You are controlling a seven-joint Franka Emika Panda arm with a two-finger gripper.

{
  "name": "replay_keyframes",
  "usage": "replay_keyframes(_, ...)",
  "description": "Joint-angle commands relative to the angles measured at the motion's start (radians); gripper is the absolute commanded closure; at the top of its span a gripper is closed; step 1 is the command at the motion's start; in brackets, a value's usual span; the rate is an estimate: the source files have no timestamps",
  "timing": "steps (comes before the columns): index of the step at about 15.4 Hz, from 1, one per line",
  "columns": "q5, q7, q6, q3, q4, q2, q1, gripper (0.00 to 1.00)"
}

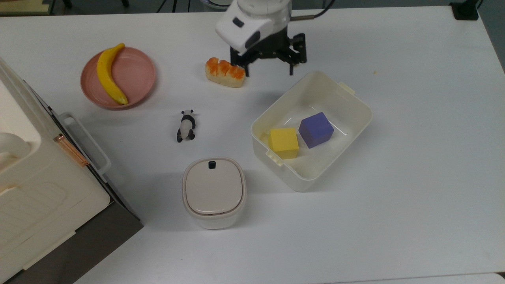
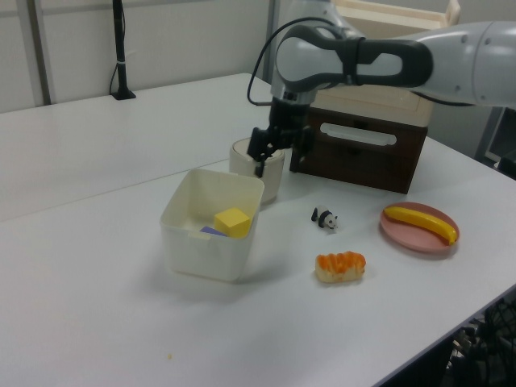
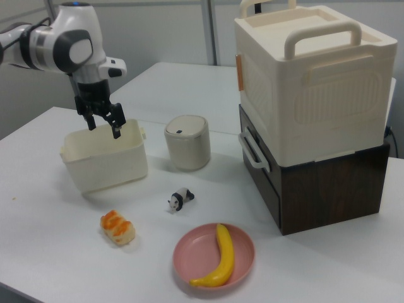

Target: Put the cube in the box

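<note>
The yellow cube [image 1: 283,142] lies flat on the floor of the translucent white box [image 1: 357,100], in the corner nearest the top view's left, beside a purple-blue cube [image 1: 316,129]. In the left view the yellow cube [image 2: 233,222] shows over the box wall [image 2: 201,250]. My gripper [image 1: 269,72] hangs open and empty above the table, just past the box's far corner in the top view. In the right view the gripper [image 3: 105,128] is raised over the box's [image 3: 107,165] back rim. Nothing is between the fingers.
An orange-topped sushi piece [image 1: 224,72] lies close to the gripper on the top view's left. A toy panda [image 1: 186,125], a banana on a pink plate [image 1: 136,75], a beige lidded container [image 1: 213,192] and a large cream case [image 1: 27,189] on a dark base stand around.
</note>
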Motion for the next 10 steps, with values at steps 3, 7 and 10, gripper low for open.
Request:
replay_keyframes(3,-0.115,0.041,-0.034,-0.017,-0.016,-0.025,-0.037,0.00)
replay_keyframes(7,-0.112,0.046,-0.037,-0.019,-0.011,-0.038,-0.060,0.00)
replay_keyframes(10,-0.110,0.054,-0.036,-0.019,-0.011,-0.039,-0.060,0.00)
